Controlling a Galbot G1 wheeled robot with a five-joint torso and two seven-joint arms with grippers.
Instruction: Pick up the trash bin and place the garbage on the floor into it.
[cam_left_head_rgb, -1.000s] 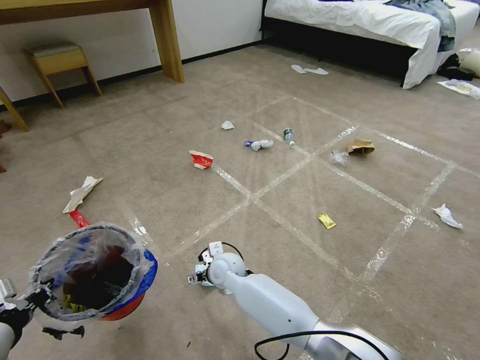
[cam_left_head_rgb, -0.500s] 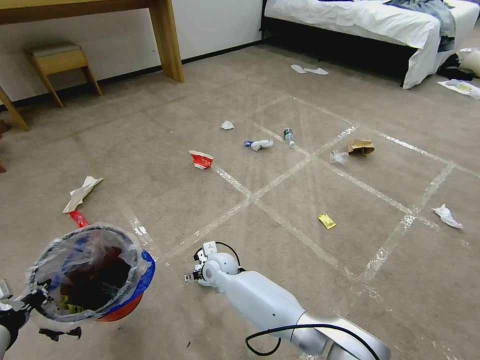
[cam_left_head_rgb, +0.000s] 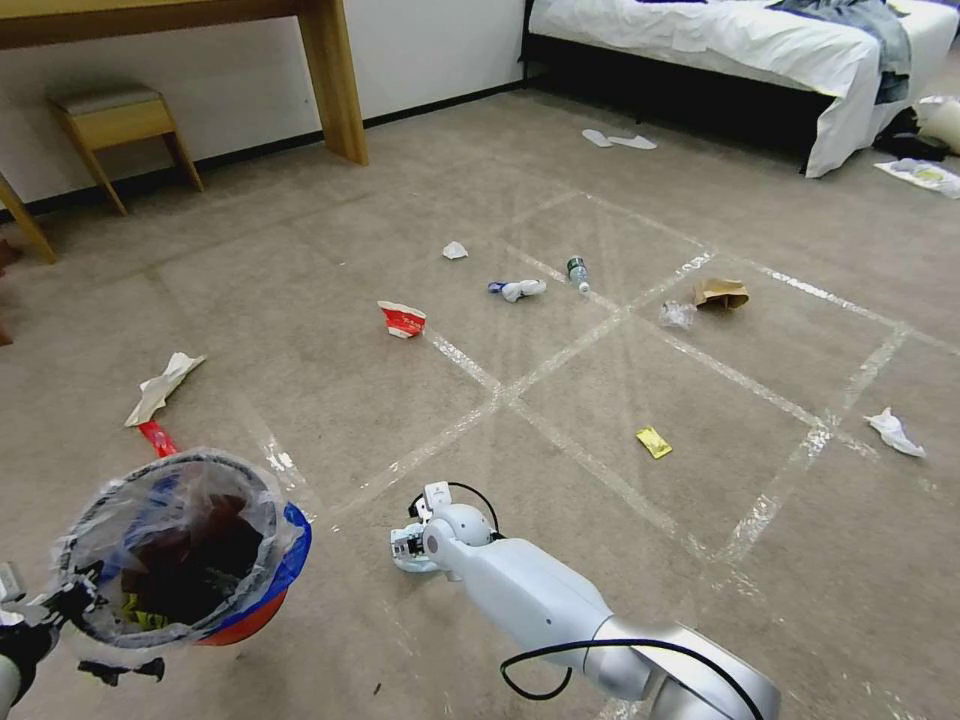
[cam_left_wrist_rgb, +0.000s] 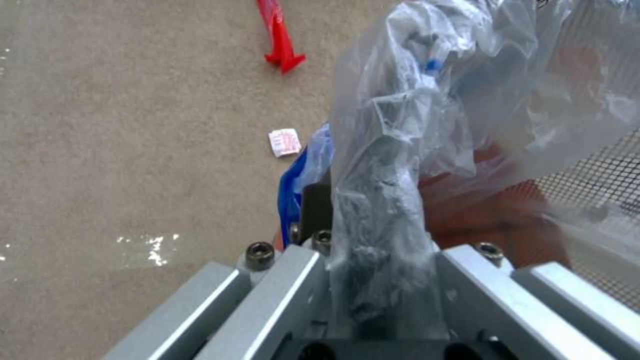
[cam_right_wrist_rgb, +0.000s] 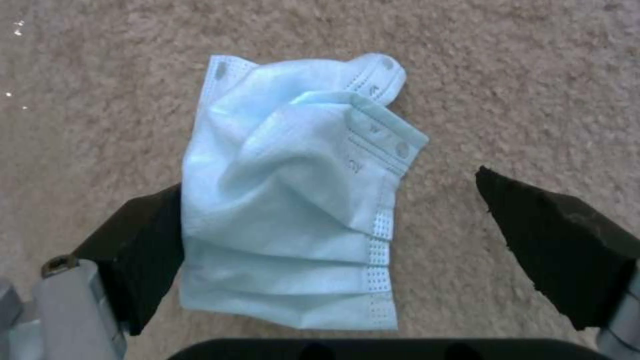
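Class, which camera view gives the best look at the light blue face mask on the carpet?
The right wrist view: the face mask lies crumpled on the carpet between the open right gripper fingers, pleats visible. In the head view it is just a pale scrap under the gripper.

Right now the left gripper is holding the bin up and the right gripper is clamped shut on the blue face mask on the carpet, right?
Not quite. The right gripper is open, its fingers either side of the face mask on the carpet, per the right wrist view. The left gripper does hold the trash bin up.
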